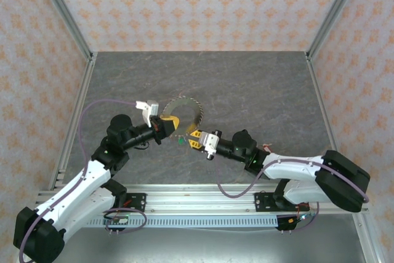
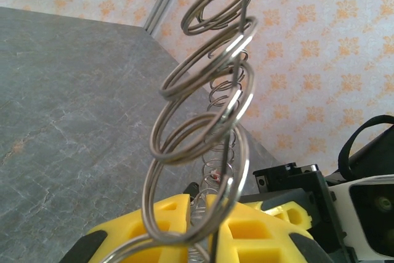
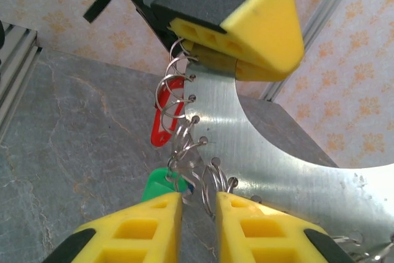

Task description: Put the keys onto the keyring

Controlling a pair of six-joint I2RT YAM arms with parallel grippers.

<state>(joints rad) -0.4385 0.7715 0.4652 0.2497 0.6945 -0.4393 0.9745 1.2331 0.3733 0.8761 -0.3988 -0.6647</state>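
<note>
Fingertips (image 3: pixel 148 220) of the right gripper (image 3: pixel 198 204), yellow ribbed pads on black, stand a narrow gap apart. A thin wire loop dips into the mouth of that gap, and I cannot tell whether the pads pinch it or have let it go. Just beside the left pad, partly hidden behind it, sits a small green plastic key tag (image 3: pixel 157 184). A little farther along is a red plastic key tag (image 3: pixel 165 115), an oval with a long slot, lying against the loops with one of them crossing its slot.

These small silvery wire split rings (image 2: pixel 203 72) run in a row along the rim of the keyring (image 3: pixel 271 146), a large flat silvery metal ring with a wide round opening. Beyond the tags, the left gripper (image 1: pixel 170 125) is clamped tight on the keyring's rim, its yellow pads pressed on both faces of the metal. From above, the two grippers meet near the middle of the dark grey stone-patterned table (image 1: pixel 258 84).
</note>
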